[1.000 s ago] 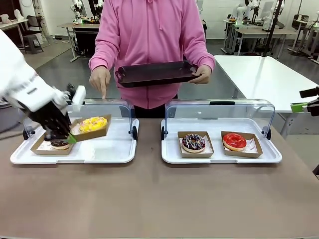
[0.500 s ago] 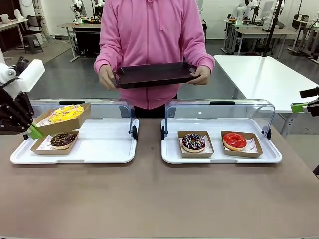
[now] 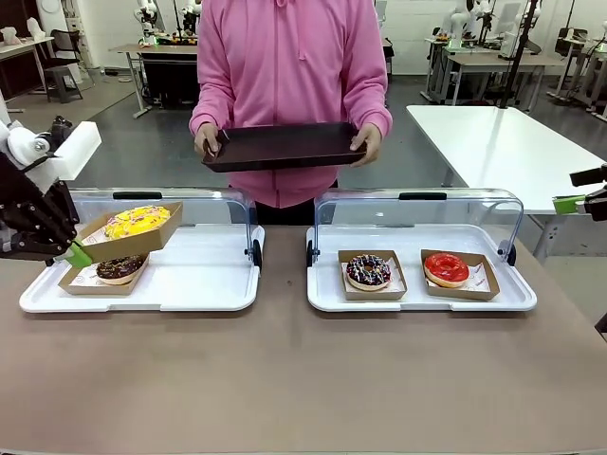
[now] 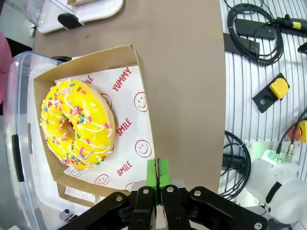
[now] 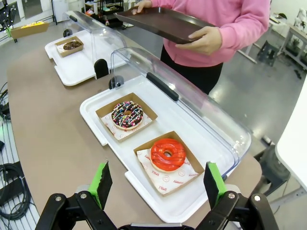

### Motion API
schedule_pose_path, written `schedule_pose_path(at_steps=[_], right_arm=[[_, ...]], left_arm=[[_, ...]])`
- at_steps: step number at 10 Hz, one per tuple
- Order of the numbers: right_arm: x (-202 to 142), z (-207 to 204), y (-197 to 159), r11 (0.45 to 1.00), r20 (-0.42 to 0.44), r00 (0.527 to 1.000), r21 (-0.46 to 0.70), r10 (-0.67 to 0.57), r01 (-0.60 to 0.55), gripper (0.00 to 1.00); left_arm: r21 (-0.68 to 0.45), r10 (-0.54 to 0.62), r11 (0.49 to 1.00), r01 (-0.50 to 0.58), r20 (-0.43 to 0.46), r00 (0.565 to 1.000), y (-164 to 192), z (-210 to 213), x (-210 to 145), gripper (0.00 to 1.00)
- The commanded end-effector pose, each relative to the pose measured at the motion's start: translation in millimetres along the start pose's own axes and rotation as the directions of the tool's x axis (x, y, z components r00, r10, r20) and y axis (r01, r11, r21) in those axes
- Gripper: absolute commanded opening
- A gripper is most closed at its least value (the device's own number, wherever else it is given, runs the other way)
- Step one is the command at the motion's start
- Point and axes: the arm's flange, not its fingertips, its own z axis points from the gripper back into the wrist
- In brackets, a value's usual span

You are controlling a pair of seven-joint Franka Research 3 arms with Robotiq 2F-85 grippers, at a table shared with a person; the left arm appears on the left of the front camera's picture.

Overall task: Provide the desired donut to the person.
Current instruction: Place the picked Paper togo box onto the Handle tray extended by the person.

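Left tool (image 4: 157, 173) clenched on the yellow donut box (image 4: 86, 64) (wrist view reveals smiley-print paper (image 4: 136, 127)); right tool (image 5: 157, 184) released.

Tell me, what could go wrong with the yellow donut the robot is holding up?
1. The left gripper pinches just one edge of the cardboard box, and the box looks tilted, so the yellow donut might slide or the box sag.
2. The raised clear lid stands close beside the box; it could bump it on the way to the dark tray the person holds.
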Motion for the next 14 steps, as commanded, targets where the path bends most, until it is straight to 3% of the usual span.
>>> schedule_pose_path(at_steps=[1,14], right_arm=[[-1.0,-2.8,-2.0,1.0,0.023,1.0,0.009,0.003,-0.003,1.0],[-1.0,-2.8,-2.0,1.0,0.023,1.0,0.009,0.003,-0.003,1.0]], left_arm=[[0.015,0.003,1.0,-0.003,0.003,1.0,2.8,0.7,0.1,0.0],[0.015,0.003,1.0,-0.003,0.003,1.0,2.8,0.7,0.1,0.0]])
